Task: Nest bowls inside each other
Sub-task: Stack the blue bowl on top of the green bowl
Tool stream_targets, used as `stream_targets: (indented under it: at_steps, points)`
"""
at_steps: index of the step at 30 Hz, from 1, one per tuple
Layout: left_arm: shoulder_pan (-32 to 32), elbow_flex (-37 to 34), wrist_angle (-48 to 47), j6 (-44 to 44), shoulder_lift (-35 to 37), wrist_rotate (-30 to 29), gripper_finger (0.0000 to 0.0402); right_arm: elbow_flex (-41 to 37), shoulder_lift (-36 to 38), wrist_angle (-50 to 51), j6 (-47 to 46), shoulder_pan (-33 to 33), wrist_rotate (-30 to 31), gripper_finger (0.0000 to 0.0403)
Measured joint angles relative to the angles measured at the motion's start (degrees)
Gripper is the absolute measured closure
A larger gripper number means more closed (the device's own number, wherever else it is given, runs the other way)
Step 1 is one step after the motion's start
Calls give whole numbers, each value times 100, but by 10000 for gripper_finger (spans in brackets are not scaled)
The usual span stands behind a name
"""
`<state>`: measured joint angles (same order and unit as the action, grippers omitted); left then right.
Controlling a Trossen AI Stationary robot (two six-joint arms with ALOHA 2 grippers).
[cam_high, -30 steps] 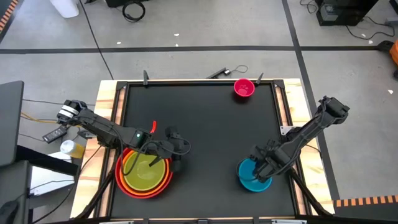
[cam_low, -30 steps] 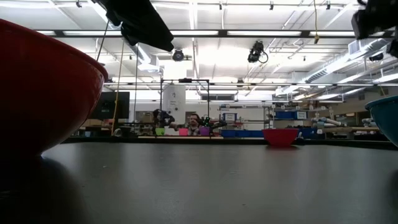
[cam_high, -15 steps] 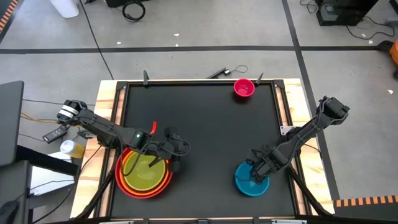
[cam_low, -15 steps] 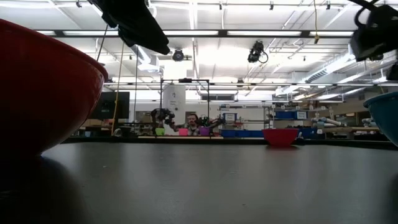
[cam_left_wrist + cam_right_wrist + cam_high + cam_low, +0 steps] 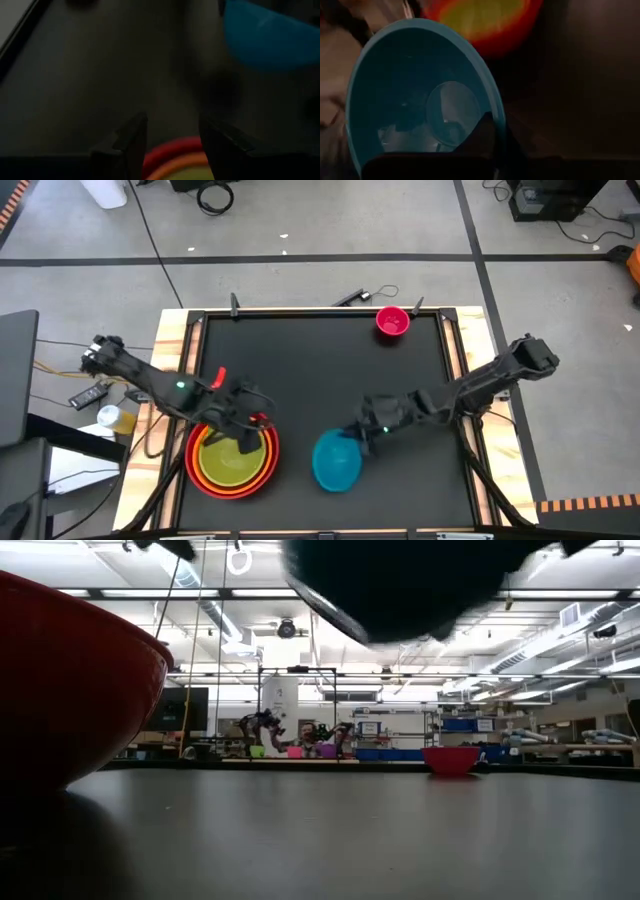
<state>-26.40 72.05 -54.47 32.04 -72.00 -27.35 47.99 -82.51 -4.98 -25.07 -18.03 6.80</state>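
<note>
A red bowl (image 5: 205, 472) holds an orange bowl (image 5: 262, 460) and a yellow-green bowl (image 5: 230, 463), nested at the table's near left. My left gripper (image 5: 246, 436) hovers open over the stack's far rim, its fingers (image 5: 131, 141) apart with nothing between them. The blue bowl (image 5: 336, 461) hangs above the table's near middle, with my right gripper (image 5: 359, 437) shut on it. In the low view the blue bowl's underside (image 5: 400, 580) is dark at the top. A small magenta bowl (image 5: 392, 322) rests on its base at the far right. My right gripper holds the blue bowl by its rim (image 5: 496, 116), on the side nearest the arm. One finger (image 5: 481, 131) lies inside the bowl and the other outside its wall. The fingers come from the table's right, slanting down. The bowl is lifted clear and tilted, its mouth toward the wrist.
The black tabletop (image 5: 320, 370) has raised wooden edges (image 5: 170, 350). A cable and small tool (image 5: 355, 297) lie just past the far edge. Beyond the table, the low view shows a workshop with people at benches (image 5: 310, 740).
My right gripper has shut on the blue bowl's rim and carried it toward the table's left. The bowl has come off the table and tipped. My left gripper has risen and drawn back toward the left over the nested stack.
</note>
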Motion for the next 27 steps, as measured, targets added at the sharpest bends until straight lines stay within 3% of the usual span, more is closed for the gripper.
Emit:
stream_targets:
  at_steps: [5,11,17,22,27]
  points:
    - [-250,897,-1442,755,25,-130,221,252,-306,-1264,1053,631,-72,381]
    - [-346,1347,-1768,941,24,-158,221,1336,-1626,-1732,1349,1086,-402,379]
    - [-344,1364,-1967,959,22,-158,221,2821,-3024,-1715,1441,1190,-412,373]
    - [-342,1362,-2124,1036,-2,-158,221,3873,-3772,-1680,1635,1194,-692,366]
    - [-342,1358,-2172,1118,-2,-162,221,4734,-4337,-938,1741,1194,-985,320]
